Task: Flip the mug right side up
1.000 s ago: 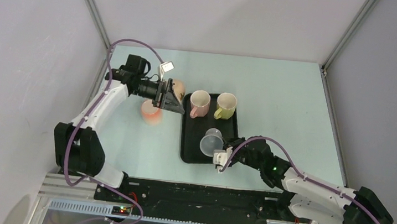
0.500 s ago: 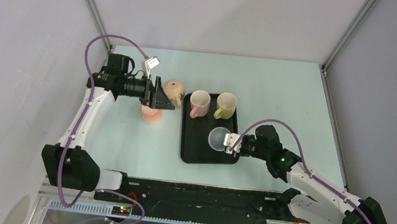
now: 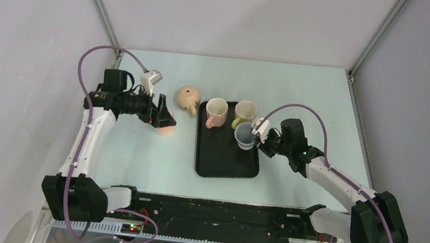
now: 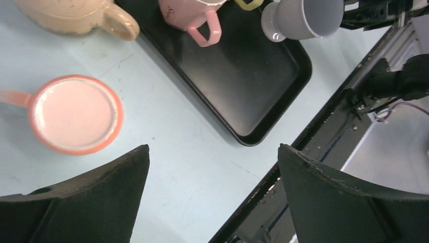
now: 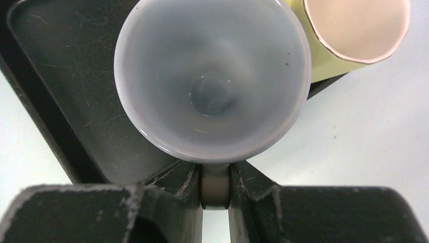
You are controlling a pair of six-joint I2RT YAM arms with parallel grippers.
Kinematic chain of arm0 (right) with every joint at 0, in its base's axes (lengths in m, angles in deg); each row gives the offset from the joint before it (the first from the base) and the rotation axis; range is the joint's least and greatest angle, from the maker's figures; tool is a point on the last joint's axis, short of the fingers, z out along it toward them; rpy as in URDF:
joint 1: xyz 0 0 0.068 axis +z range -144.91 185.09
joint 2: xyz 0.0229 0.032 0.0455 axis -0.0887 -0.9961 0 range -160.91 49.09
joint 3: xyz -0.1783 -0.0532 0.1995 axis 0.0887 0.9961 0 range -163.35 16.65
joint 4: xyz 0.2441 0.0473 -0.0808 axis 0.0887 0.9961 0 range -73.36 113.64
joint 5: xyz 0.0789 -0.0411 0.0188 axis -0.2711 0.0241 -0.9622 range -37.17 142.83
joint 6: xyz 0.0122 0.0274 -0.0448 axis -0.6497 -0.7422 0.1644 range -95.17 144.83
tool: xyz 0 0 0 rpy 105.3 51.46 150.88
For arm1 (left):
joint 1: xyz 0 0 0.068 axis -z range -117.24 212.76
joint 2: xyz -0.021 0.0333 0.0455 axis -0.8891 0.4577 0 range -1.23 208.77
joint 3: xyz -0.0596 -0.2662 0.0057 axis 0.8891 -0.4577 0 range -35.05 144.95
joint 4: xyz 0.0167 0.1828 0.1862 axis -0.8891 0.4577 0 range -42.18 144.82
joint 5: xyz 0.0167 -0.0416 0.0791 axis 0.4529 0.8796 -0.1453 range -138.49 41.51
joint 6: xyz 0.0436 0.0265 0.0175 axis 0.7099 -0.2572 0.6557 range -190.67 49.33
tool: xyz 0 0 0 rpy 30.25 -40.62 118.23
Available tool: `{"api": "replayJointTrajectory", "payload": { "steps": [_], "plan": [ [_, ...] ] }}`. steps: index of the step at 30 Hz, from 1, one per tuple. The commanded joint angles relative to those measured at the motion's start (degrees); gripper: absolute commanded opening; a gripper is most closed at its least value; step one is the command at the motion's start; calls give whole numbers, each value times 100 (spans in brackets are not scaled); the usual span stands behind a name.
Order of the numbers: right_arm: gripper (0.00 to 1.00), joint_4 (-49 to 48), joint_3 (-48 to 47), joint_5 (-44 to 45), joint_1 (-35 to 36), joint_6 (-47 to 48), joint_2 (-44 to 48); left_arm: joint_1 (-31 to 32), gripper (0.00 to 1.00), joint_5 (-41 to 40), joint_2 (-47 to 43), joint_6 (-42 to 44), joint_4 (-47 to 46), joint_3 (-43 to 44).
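A grey-blue mug (image 3: 246,135) is at the right edge of the black tray (image 3: 221,158), mouth facing up, next to a yellow mug (image 3: 245,114). My right gripper (image 3: 258,133) is shut on its handle. In the right wrist view the jaws (image 5: 216,172) pinch the handle and the mug's mouth (image 5: 212,76) faces the camera. I cannot tell if the mug rests on the tray. My left gripper (image 3: 161,118) is open and empty above an orange mug (image 3: 167,130), which shows in the left wrist view (image 4: 75,114) left of the open fingers (image 4: 213,149).
A pink mug (image 3: 216,112) stands on the tray beside the yellow one. A beige mug (image 3: 189,97) sits on the table just left of the tray, its rounded side up. The table's near edge and black rail (image 4: 324,131) lie below the tray.
My right gripper carried the grey-blue mug from the tray's front to its right edge by the yellow mug, turning its mouth upward. My left arm pulled back left, away from the beige mug.
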Motion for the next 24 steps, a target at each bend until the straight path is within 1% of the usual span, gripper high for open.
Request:
{"api": "replayJointTrajectory", "payload": {
  "steps": [1, 6, 14, 24],
  "plan": [
    [0, -561, -450, -274, -174, -545, -334, -215, 100, -158, -287, 442, -51, -108],
    [0, -836, -514, -247, -291, -770, -633, -410, 100, 23, -366, 516, -48, -282],
    [0, -1055, -624, -256, -371, -932, -960, -543, 100, 171, -328, 604, -130, -474],
    [0, -1329, -798, -6, -383, -1074, -1367, -568, 100, -41, -279, 608, -224, -521]
  ]
}}
